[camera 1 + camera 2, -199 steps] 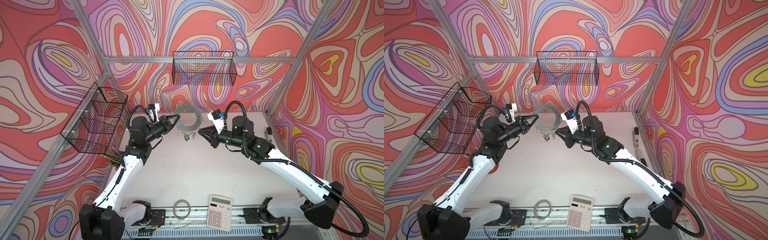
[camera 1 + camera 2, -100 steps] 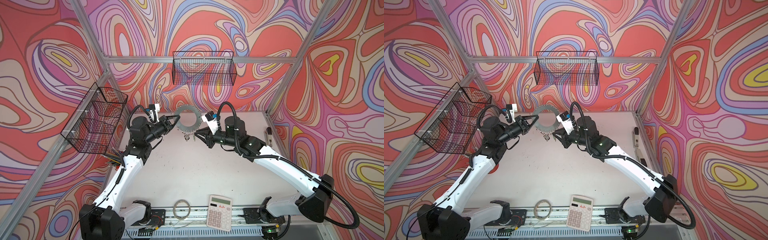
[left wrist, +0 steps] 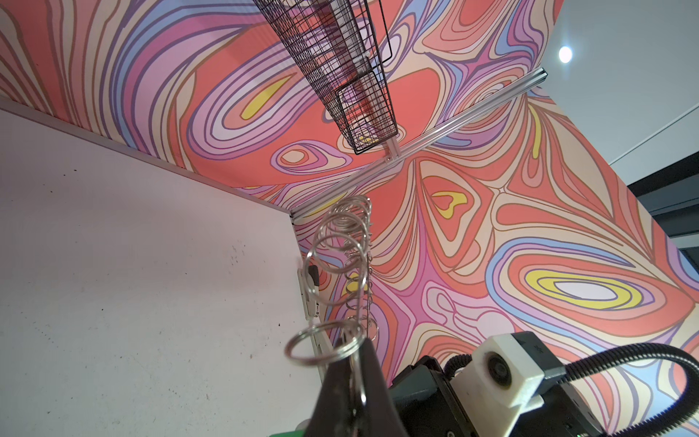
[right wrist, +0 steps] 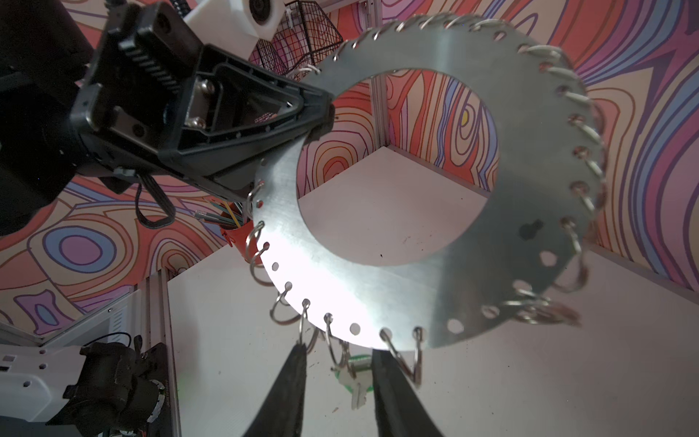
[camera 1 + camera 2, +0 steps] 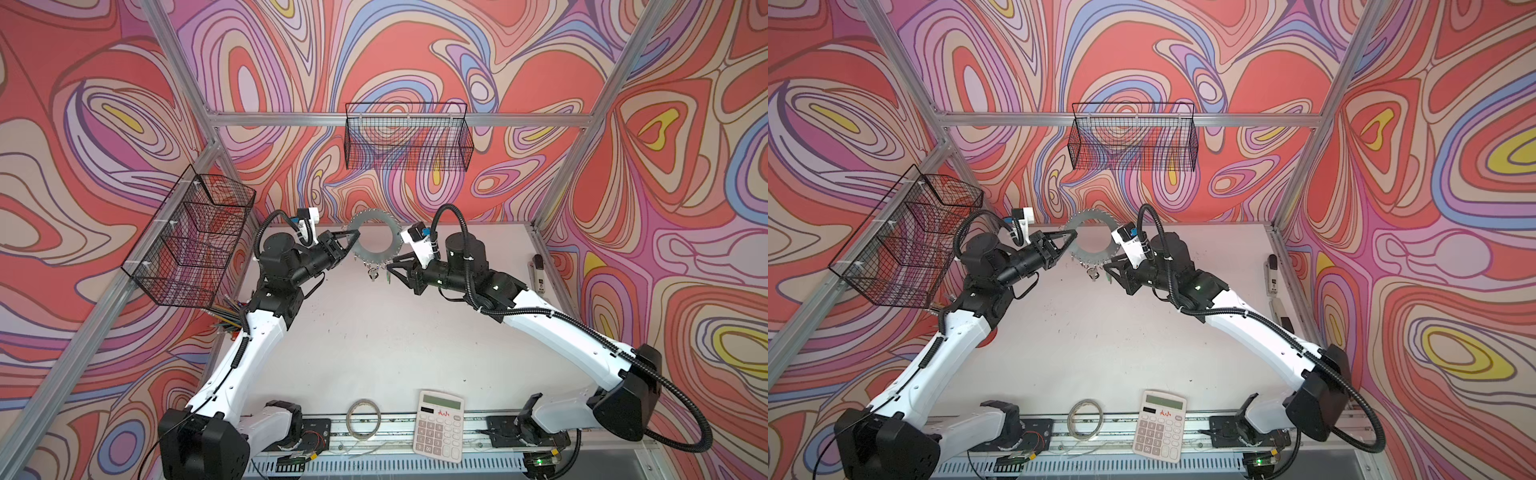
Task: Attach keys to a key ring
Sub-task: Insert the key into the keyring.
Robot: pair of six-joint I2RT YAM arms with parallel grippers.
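Note:
The key ring [image 5: 375, 259] is a flat grey disc with a big round hole and wire clips round its rim, and it is held upright above the table's far side. My left gripper [image 5: 352, 240] is shut on its left rim; the left wrist view shows the clips [image 3: 340, 242] edge-on beyond the shut left gripper [image 3: 357, 352]. My right gripper [image 4: 338, 350] is open just under the disc's [image 4: 340, 287] lower rim. A silver key [image 4: 356, 391] with a green tag hangs from a clip there, between the fingers and close to one finger [image 4: 382, 374], not pinched.
A calculator [image 5: 439, 424] and a thin plain hoop [image 5: 363, 417] lie at the table's front edge. Wire baskets hang on the left wall [image 5: 191, 241] and rear wall [image 5: 409, 141]. A red cup of pencils [image 4: 238, 234] stands at the left edge. Small tools [image 5: 538, 270] lie along the right edge.
The right gripper has moved in toward the disc's lower rim and its jaws have spread apart. The left arm and the disc have stayed put.

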